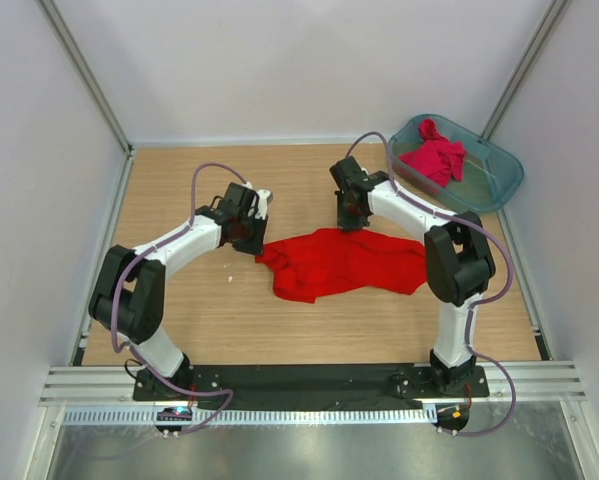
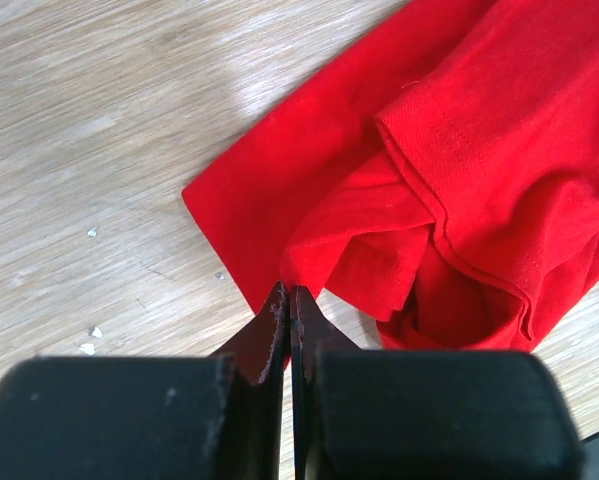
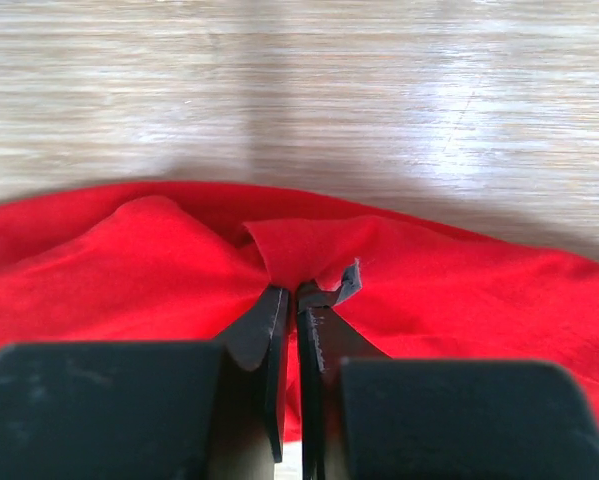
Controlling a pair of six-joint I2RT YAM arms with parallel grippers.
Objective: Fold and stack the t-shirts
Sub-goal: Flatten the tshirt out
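Observation:
The bright red t-shirt (image 1: 344, 262) lies crumpled on the wooden table, in the middle. My left gripper (image 1: 251, 240) is at its left edge. In the left wrist view its jaws (image 2: 289, 293) are closed together on a folded corner of the red t-shirt (image 2: 449, 150). My right gripper (image 1: 351, 218) is at the shirt's far edge. In the right wrist view it (image 3: 291, 292) is shut on a raised pinch of the red t-shirt (image 3: 129, 270). The crimson-pink t-shirt (image 1: 435, 158) lies bunched in the tub at the back right.
The translucent teal tub (image 1: 499, 178) stands at the table's back right corner. White walls with metal rails enclose the table on three sides. Small white specks (image 2: 91, 340) lie on the wood left of the shirt.

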